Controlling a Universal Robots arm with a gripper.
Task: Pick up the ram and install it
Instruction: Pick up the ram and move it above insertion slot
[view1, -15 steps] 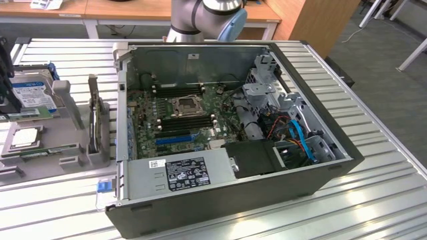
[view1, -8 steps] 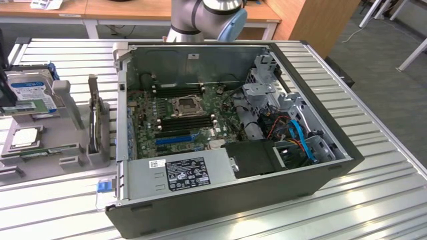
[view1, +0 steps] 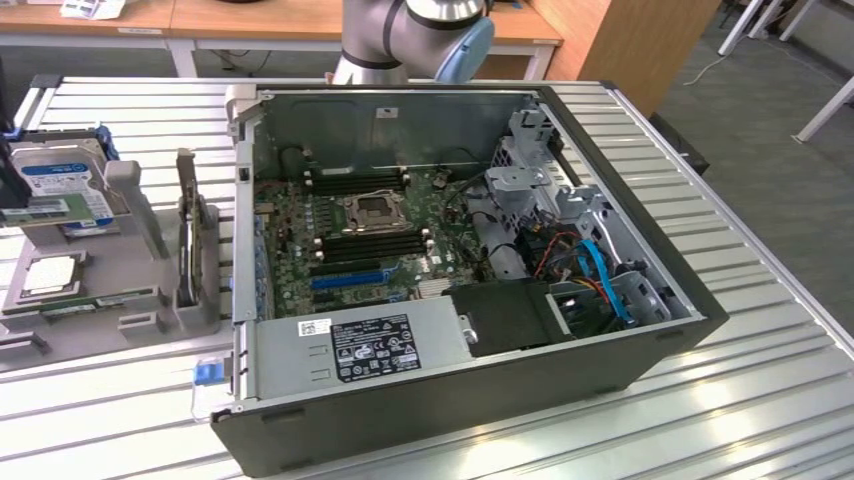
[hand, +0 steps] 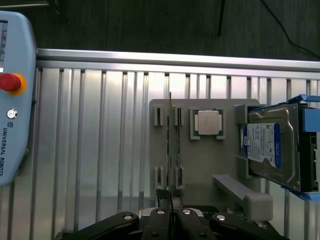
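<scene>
One of each on the grey tray (view1: 94, 345), which sits at 9 o'clock of the PC case (view1: 534, 400), on the exterior view's left: 1 ram (hand: 170, 135), 1 CPU chip (hand: 209, 122), 1 HDD (hand: 270, 147) w/ blue label. The ram stands on edge in the tray's slotted holders, just beside the CPU chip. The HDD is propped in a blue-edged bracket on the chip's other side. The wrist view also has 1 teach pendant (hand: 15, 100) w/ red stop button, lying on the ribbed metal table (hand: 100, 150), well apart from the tray.

Moving right: 1 case, side open, facing up. Inside is 1 mobo (view1: 287, 235) w/ 1 CPU socket (view1: 370, 212) mid-board, black slots at its 12 and 6 o'clock, and 1 blue expansion slot (view1: 350, 280) further toward 6. 1 PSU (view1: 360, 345) w/ labels is at the case's 6 o'clock; cables and drive cage are at 3 o'clock.

1 arm (view1: 414, 30), grey w/ blue cap, rises past the case's 12 o'clock edge. 1 gripper (hand: 170, 200) points down over the tray, fingers clenched together on a 2nd ram. Their tips line up w/ the ram's near end, and this ram is lifted above the tray, not seated.
</scene>
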